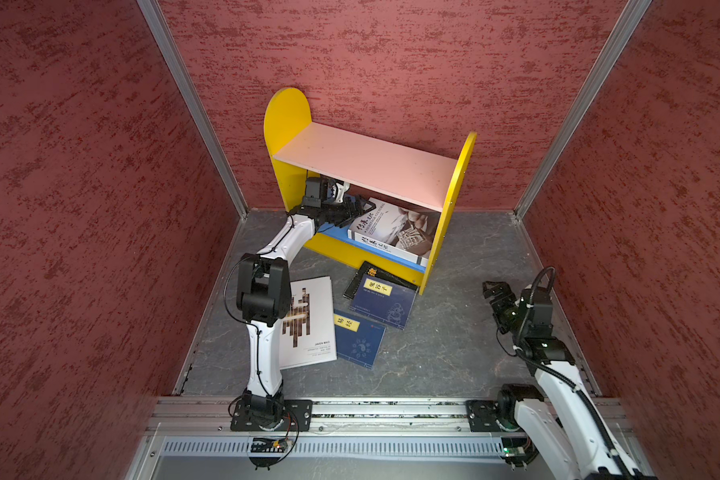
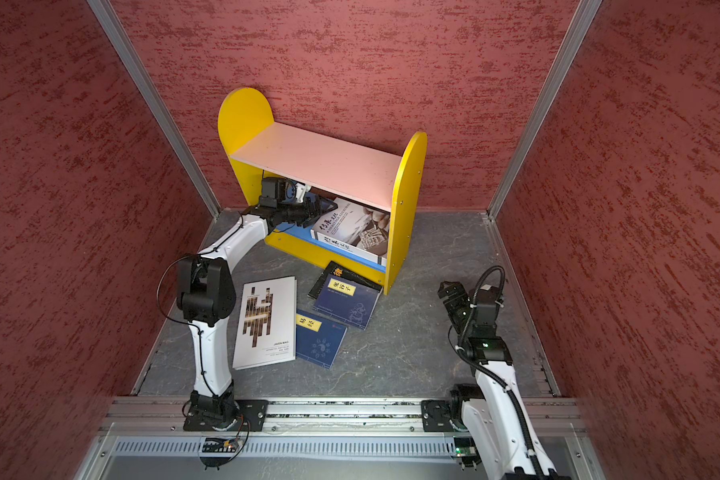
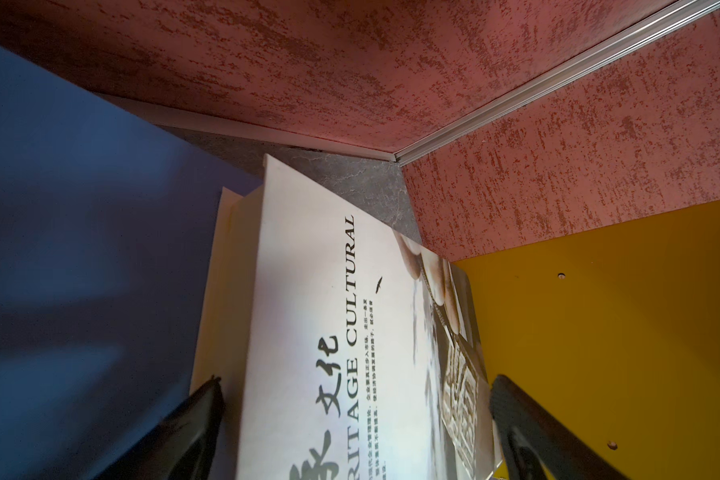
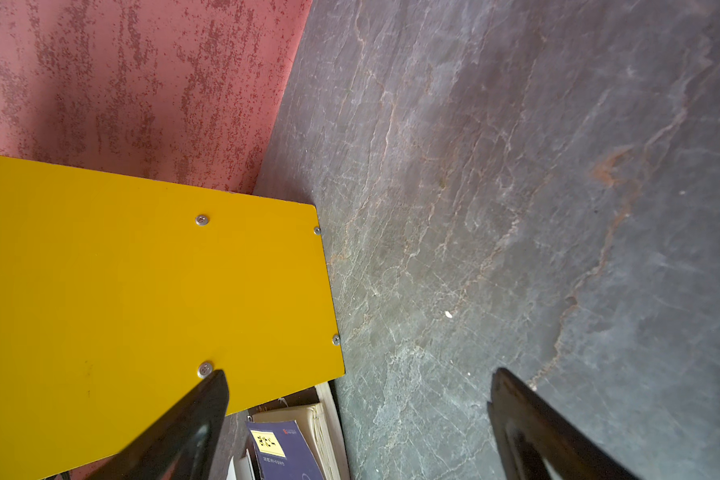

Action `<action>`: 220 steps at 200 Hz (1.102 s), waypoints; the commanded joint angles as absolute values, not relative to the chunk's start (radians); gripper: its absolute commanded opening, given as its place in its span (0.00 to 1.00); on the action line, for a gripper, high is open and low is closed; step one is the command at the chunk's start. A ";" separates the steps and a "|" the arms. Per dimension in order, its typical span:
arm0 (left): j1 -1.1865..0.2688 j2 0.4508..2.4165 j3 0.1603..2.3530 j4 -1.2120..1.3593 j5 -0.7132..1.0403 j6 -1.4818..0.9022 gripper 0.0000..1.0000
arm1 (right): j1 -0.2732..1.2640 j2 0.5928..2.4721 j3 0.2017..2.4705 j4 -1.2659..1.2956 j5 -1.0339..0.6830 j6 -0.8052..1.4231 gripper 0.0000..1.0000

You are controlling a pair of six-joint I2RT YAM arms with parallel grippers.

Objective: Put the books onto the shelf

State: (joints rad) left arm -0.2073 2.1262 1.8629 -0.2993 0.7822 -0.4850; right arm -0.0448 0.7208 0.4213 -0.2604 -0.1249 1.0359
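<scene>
The shelf [image 1: 371, 162] [image 2: 316, 160] stands at the back wall, its upper board bare. A large white book [image 1: 395, 230] [image 3: 329, 332] lies flat in the lower tier beside the right yellow panel [image 3: 620, 332]. My left gripper [image 1: 360, 205] [image 3: 356, 399] reaches into that tier, open, its fingers apart over the cover. On the floor lie a white brown-bar book [image 1: 308, 324], a navy book [image 1: 358, 338], and a second navy book [image 1: 385, 301] [image 4: 285, 453] atop a black one [image 1: 371, 272]. My right gripper [image 1: 495, 289] [image 4: 358, 390] hovers open and empty beside the shelf's right panel [image 4: 142, 291].
Red textured walls [image 1: 80, 208] close in on three sides. An aluminium rail [image 1: 391, 409] carrying both arm bases runs along the front. Grey stone floor [image 1: 474, 332] lies between the books and the right arm. The left arm's elbow [image 1: 262, 291] hangs over the white brown-bar book.
</scene>
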 commanded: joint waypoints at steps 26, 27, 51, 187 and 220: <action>-0.224 2.123 1.855 -0.260 0.853 -0.517 0.99 | -0.043 0.733 0.431 -0.231 -0.110 1.021 0.99; -0.224 2.123 1.855 -0.260 0.854 -0.517 0.99 | -0.043 0.734 0.431 -0.230 -0.110 1.021 0.99; -0.224 2.118 1.853 -0.273 0.875 -0.507 0.92 | -0.042 0.735 0.427 -0.232 -0.112 1.019 0.99; -0.221 2.086 1.824 -0.404 0.879 -0.402 0.33 | -0.042 0.729 0.414 -0.242 -0.118 1.023 0.99; -0.220 2.079 1.820 -0.415 0.881 -0.392 0.18 | -0.044 0.721 0.408 -0.244 -0.118 1.028 0.99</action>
